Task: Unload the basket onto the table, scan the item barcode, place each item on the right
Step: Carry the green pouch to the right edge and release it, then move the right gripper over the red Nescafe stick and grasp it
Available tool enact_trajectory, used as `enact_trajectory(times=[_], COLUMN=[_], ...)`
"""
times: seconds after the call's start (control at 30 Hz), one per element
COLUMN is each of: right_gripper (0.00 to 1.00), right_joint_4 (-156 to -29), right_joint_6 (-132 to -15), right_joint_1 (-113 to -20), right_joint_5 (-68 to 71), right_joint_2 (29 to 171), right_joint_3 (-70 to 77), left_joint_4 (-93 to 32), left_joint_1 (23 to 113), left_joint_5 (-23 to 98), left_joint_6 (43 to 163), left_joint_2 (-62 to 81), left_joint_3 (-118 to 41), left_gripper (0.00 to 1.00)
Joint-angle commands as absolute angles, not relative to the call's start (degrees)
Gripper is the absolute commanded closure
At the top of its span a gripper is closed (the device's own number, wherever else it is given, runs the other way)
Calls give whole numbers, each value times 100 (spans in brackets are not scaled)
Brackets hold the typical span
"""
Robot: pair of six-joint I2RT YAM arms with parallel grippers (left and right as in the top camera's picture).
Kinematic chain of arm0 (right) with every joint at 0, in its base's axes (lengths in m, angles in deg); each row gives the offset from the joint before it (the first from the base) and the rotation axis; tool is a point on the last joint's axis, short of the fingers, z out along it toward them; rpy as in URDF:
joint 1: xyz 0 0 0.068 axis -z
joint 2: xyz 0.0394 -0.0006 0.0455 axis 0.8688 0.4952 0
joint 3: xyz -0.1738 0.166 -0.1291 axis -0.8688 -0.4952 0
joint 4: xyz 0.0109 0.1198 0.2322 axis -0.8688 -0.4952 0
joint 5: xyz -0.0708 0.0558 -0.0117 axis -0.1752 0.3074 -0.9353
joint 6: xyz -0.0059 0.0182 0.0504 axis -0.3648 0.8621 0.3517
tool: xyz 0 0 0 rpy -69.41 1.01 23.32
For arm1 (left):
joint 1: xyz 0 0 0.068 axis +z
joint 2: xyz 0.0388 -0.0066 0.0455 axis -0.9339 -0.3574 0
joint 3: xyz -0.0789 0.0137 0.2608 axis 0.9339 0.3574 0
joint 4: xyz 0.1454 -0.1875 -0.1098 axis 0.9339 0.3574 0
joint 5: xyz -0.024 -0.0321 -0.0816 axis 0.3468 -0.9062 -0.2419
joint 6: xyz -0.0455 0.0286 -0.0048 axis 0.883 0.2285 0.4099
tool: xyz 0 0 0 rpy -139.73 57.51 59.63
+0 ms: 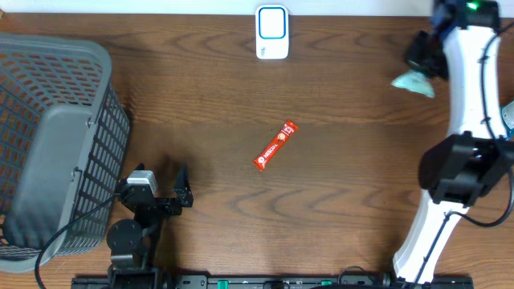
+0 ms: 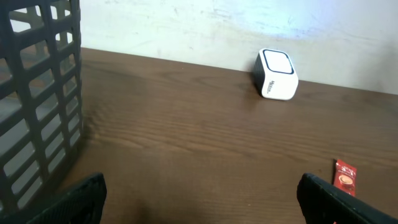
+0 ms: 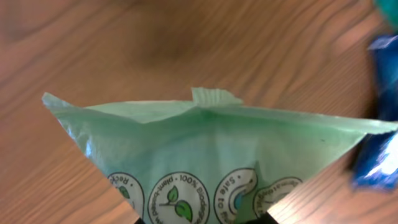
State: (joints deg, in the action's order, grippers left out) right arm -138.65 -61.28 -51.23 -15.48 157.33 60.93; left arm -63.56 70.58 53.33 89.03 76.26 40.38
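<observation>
Brown wood-grain surface (image 1: 337,193) is seen across the whole overhead view, bounded at the far edge by a pale wall. A grey slatted basket (image 1: 56,144) is placed at the left end of the surface. A white scanner (image 1: 272,32) with a blue-edged window is stood at the middle of the far edge, and in the left wrist view it (image 2: 276,74) is seen just in front of the wall.

A red sachet (image 1: 275,145) is laid diagonally near the middle of the surface, well apart from both arms.

The left tool (image 1: 161,191) is positioned just beside the basket, near the front edge. It is spread wide, and nothing is held between its dark fingers (image 2: 81,199).

The right tool (image 1: 419,69) is found at the far right, well apart from the scanner. It is closed on a pale green pouch (image 1: 414,82). In the right wrist view the pouch (image 3: 211,149) is seen close up, its crimped top edge turned away from the camera and a row of round printed symbols along its lower part. A blurred blue object (image 3: 380,143) is visible just beside it at the right edge.
</observation>
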Motion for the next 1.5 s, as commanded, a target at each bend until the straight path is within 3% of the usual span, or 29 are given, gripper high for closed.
enact_trajectory(times=[0.0,0.47,0.5,0.53,0.6,0.67,0.7,0.73,0.93,1.03,1.07,1.13,1.17,1.47], right_gripper=[99,98,90,69,39,16,11,1,1,1,12,9,2,3], right_joint_4=[-13457,-11765,-11815,-11868,-12034,-12272,-12381,-12600,-13559,-13614,-13581,-13531,-13483,-13391], right_joint_6=[-7238,-7472,-7564,-7618,-7658,-7655,-7651,-7579,-7105,-7441,-7614,-7492,-7352,-4408], right_joint_1=[-4636,-3692,-3696,-3711,-3786,-3908,-3974,-4118,-5003,-5779,-5980,-6437,-6607,-8249], right_joint_5=[-1885,-1854,-1785,-1726,-1671,-1666,-1629,-1542,-338,237,318,585,709,143], right_joint_2=[15807,15807,15776,15744,15615,15418,15311,15094,14196,13940,13936,13958,13988,14751], right_joint_3=[5615,3401,3449,3510,3724,4019,4141,4343,4620,4620,4620,4616,4616,4616], left_joint_4=[-6162,-6162,-6162,-6162,-6162,-6162,-6162,-6162,-6162,-6162,-6162,-6162,-6162,-6162], left_joint_1=[7093,7093,7093,7093,7093,7093,7093,7093,7093,7093,7093,7093,7093,7093], left_joint_5=[5261,5261,5261,5261,5261,5261,5259,5259,5261,5261,5261,5261,5261,5261], left_joint_6=[8931,8929,8931,8929,8929,8929,8929,8929,8929,8929,8929,8929,8929,8929], left_joint_2=[7628,7628,7628,7628,7628,7628,7628,7628,7628,7628,7628,7628,7628,7628], left_joint_3=[4127,4127,4127,4127,4127,4127,4127,4127,4127,4127,4127,4127,4127,4127], left_gripper=[2,2,2,2,2,2,2,2,2,2,2,2,2,2])
